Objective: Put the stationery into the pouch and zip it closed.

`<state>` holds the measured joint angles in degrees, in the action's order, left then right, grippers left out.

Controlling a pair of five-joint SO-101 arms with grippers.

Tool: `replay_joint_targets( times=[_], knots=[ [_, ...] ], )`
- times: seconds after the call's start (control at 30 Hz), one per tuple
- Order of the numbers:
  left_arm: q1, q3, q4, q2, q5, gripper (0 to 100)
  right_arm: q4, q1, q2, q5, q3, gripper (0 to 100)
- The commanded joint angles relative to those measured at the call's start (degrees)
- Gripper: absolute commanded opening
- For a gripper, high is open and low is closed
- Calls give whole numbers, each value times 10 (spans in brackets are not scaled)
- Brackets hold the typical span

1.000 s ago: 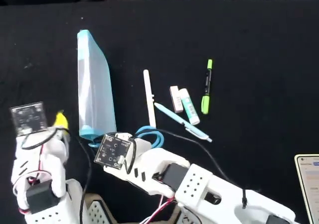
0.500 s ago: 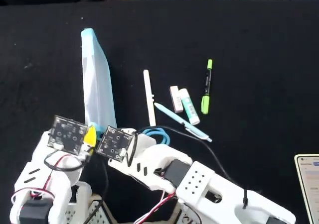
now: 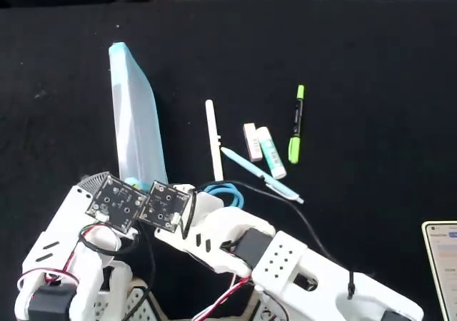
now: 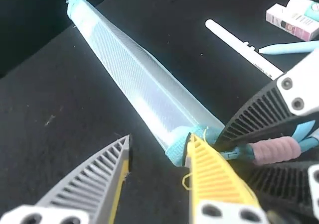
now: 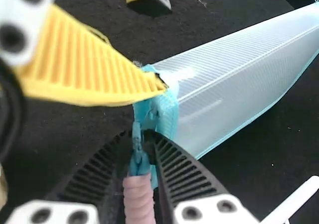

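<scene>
The translucent light-blue pouch (image 3: 134, 121) lies lengthwise on the black table, its near end (image 4: 183, 144) toward the arms. My right gripper (image 5: 138, 137) is shut on the pouch's blue zipper pull (image 5: 136, 157) at that end. My left gripper (image 4: 158, 139) is open at the same end, with its yellow finger (image 4: 212, 176) touching the pouch corner and its grey finger (image 4: 94, 184) out in the air above the table. To the right lie a white pen (image 3: 213, 139), an eraser (image 3: 252, 141), a glue stick (image 3: 271, 152), a green highlighter (image 3: 295, 125) and a blue pen (image 3: 260, 172).
A blue cord loop (image 3: 220, 191) lies by the right arm's wrist. A phone (image 3: 443, 260) sits at the table's right edge. Both wrists crowd together at the pouch's near end.
The left arm swung right from the table's left side up to the pouch's near end. The pouch's far tip wobbled sideways. The right gripper kept its hold.
</scene>
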<state>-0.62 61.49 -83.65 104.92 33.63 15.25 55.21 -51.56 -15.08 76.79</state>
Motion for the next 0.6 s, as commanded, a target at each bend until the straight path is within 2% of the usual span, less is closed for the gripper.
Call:
replay_joint_targets(
  times=[0.0,0.1,0.2,0.47,0.57],
  knots=[
    [7,-28,-44,-5,20,200,4,-10,-18,-5,-31,11],
    [12,-80,-82,-5,19,200,4,-10,-18,-5,-31,11],
    [12,-71,-87,-5,22,200,4,-10,-18,-5,-31,11],
    [7,32,42,-5,8,196,4,-10,-18,-5,-29,11],
    [7,33,58,-5,-14,197,4,-10,-18,-5,-29,11]
  ],
)
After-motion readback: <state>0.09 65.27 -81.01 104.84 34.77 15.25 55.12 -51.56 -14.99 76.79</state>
